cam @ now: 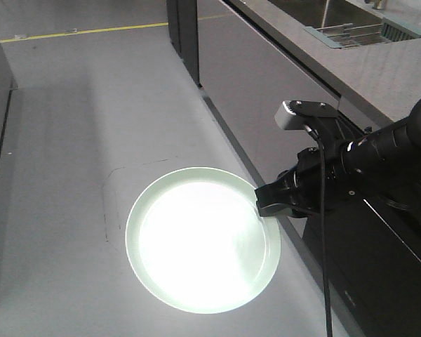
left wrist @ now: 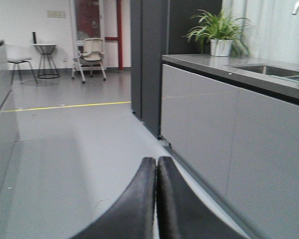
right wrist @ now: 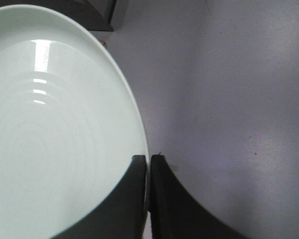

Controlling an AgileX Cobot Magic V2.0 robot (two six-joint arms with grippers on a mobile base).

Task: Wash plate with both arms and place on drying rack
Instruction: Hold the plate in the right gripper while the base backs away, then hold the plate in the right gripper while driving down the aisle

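Note:
The pale mint-green plate hangs above the grey floor, roughly level and face up. My right gripper is shut on its right rim; in the right wrist view the plate fills the left side and the rim runs between the two black fingers of the gripper. My left gripper is shut with nothing between its fingers and points along the floor beside the cabinets. The drying rack lies over the sink at the top right, far above the plate. The left arm is out of the front view.
A grey counter with cabinet fronts runs along the right. A sink and a potted plant stand on it. Dark tall cabinets stand behind. A yellow floor line, a chair and a stool lie far off.

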